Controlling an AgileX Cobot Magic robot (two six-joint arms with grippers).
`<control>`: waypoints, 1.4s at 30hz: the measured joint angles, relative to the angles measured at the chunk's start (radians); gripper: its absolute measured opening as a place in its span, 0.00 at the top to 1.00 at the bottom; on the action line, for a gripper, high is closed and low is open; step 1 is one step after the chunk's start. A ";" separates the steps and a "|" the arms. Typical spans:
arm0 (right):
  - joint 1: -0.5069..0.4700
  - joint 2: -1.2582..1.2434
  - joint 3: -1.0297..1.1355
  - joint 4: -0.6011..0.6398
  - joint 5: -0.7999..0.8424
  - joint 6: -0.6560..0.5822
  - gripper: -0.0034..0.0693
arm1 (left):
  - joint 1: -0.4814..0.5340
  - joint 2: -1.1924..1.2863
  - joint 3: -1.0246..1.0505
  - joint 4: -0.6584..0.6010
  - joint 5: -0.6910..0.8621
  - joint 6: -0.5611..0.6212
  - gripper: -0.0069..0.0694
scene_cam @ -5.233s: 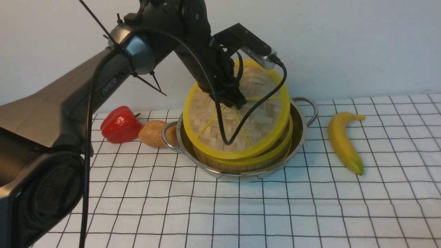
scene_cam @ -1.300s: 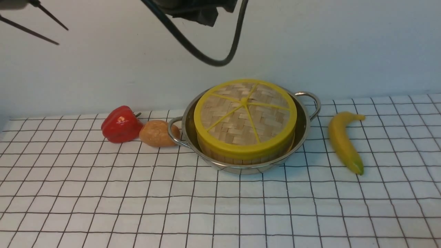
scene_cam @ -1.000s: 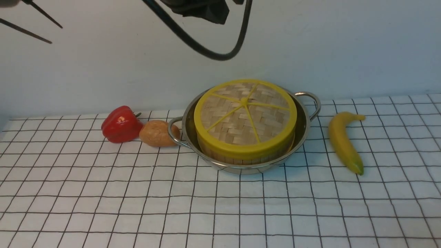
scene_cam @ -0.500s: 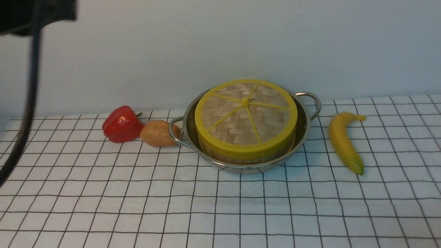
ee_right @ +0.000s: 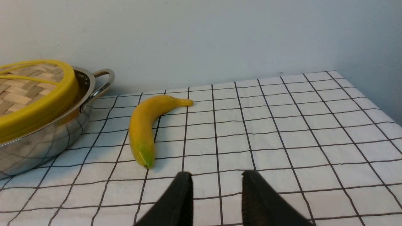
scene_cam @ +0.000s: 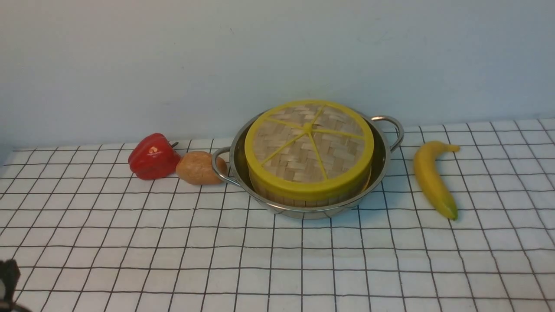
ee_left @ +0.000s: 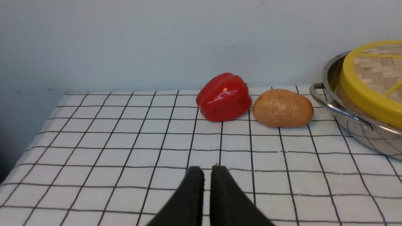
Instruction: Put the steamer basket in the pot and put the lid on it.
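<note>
The shiny steel pot (scene_cam: 383,151) stands at the back middle of the checked cloth. Inside it sits the steamer basket (scene_cam: 303,200); only a strip of its wooden wall shows under the lid (scene_cam: 308,147), which lies flat on top with its yellow rim and spokes. My left gripper (ee_left: 207,171) hovers low over the cloth, left of the pot (ee_left: 361,125), its fingers almost together with nothing between them. To the right of the pot (ee_right: 40,141), my right gripper (ee_right: 216,175) stands open and empty over the cloth. Neither gripper touches anything.
A red pepper (scene_cam: 151,157) and a potato (scene_cam: 197,168) lie just left of the pot's handle, and a banana (scene_cam: 431,180) lies to its right. A wall rises close behind. The cloth ends at the left (ee_left: 19,169) and the right (ee_right: 377,103).
Five seconds ago my left gripper held the lid tilted over the basket. Now the lid lies flat, and the left arm has swung left and almost out of the front view.
</note>
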 joint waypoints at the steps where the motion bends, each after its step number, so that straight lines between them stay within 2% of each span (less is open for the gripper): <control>1: 0.000 0.000 0.000 0.000 0.000 0.000 0.62 | 0.000 -0.038 0.032 0.001 -0.003 0.004 0.87; 7: 0.000 0.000 0.000 0.000 0.000 0.000 0.62 | 0.000 -0.219 0.148 0.103 0.035 0.014 0.84; 16: 0.000 0.000 0.000 0.000 0.001 0.000 0.62 | 0.000 -0.225 0.155 0.147 0.084 0.008 0.82; 25: 0.000 0.000 0.000 0.000 0.001 0.000 0.62 | 0.000 -0.235 0.155 0.163 0.085 -0.052 0.81; 36: 0.000 0.000 0.000 0.000 0.001 0.000 0.62 | 0.000 -0.237 0.155 0.275 0.086 -0.236 0.79; 42: 0.000 0.000 0.000 0.000 0.001 0.000 0.62 | 0.000 -0.237 0.155 0.281 0.084 -0.248 0.77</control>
